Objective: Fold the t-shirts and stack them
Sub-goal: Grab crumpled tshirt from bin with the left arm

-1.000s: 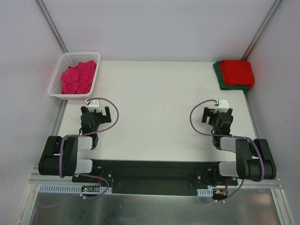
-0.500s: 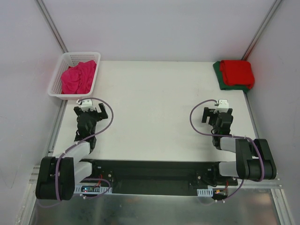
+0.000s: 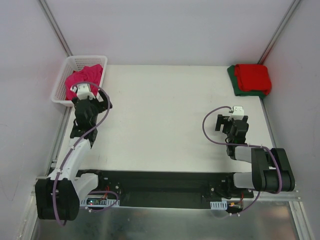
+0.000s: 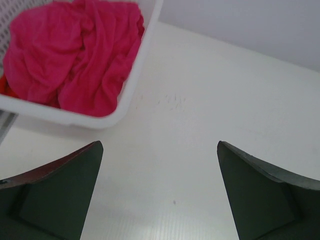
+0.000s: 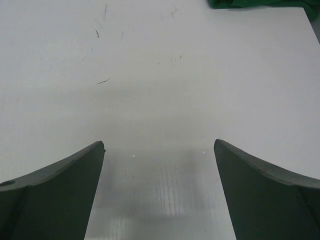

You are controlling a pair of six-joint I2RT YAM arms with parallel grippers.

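Top external: left arm (image 3: 75,152) outstretched by the basket (image 3: 85,58), left gripper (image 3: 91,101) spread, empty; right gripper (image 3: 231,121) likewise.

This looks like a robot lab cell — a test bench. The left arm (image 3: 75,150) and the right arm (image 3: 260,165) are bolted to a black plate (image 3: 160,182) at the edge of a plain white table (image 3: 165,115); bare white panels (image 3: 165,30) in metal rails (image 3: 56,30) enclose it, and purple cables (image 3: 204,126) run loose.
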